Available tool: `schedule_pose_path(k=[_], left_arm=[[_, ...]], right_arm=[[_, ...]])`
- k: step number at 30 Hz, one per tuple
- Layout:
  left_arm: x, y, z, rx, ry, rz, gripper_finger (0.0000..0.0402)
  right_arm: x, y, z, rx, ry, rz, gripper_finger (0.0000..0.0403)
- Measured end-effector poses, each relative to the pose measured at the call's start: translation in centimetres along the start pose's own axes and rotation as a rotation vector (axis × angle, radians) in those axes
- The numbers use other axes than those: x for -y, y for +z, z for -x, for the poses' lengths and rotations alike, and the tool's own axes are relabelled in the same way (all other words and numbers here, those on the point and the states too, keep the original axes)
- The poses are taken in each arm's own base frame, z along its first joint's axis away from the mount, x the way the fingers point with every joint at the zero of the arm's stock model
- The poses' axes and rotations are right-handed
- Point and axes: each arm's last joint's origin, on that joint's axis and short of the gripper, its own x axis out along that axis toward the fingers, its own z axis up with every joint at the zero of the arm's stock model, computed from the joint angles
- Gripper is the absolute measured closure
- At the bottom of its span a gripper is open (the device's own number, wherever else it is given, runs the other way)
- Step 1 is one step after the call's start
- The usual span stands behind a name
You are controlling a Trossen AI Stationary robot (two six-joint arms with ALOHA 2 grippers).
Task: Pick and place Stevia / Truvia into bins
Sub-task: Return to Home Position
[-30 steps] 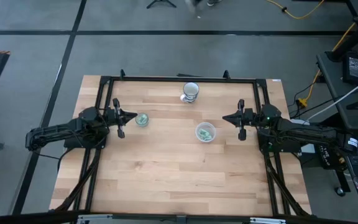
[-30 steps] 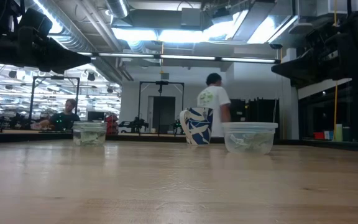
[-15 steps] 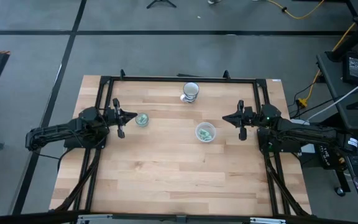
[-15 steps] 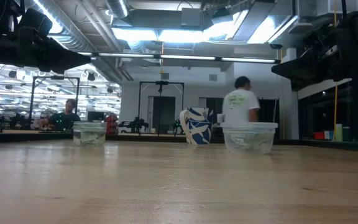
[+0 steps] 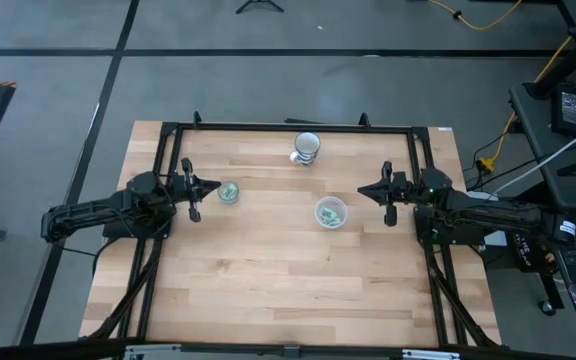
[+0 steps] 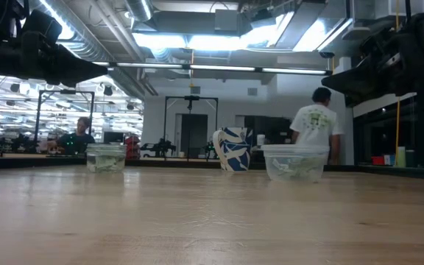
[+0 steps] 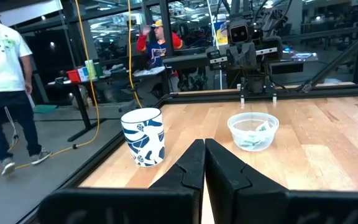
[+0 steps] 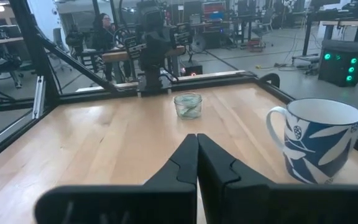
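Two clear plastic cups stand upright on the table, each with green-and-white packets inside: the smaller cup [image 5: 229, 192] at the left, the wider cup [image 5: 330, 212] near the middle. The cups also show in the low view [image 6: 106, 158] [image 6: 295, 163]. My left gripper [image 5: 216, 186] is shut and empty, above the table just left of the smaller cup. My right gripper [image 5: 361, 190] is shut and empty, to the right of the wider cup. No loose packets show on the table.
A white mug with blue leaf print [image 5: 307, 147] stands near the table's far edge. A black frame [image 5: 288, 127] runs round the table. A person in a white shirt [image 6: 316, 125] walks in the room behind the table.
Both arms and both cups have kept still. The person in the white shirt behind the table has walked across the room toward the right.
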Motion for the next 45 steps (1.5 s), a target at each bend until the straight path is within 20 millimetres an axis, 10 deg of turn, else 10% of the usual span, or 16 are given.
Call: schedule_pose_path(k=[20, 45], left_arm=[[0.0, 0.0, 0.0, 0.001, 0.0, 0.0, 0.0398], [0.0, 0.0, 0.0, 0.0, 0.0, 0.0, 0.0394]], right_arm=[[-4.9, -0.6, 1.4, -0.034, 0.059, 0.107, 0.0398], [-5.5, -0.7, 2.5, -0.041, 0.207, 0.015, 0.0398]])
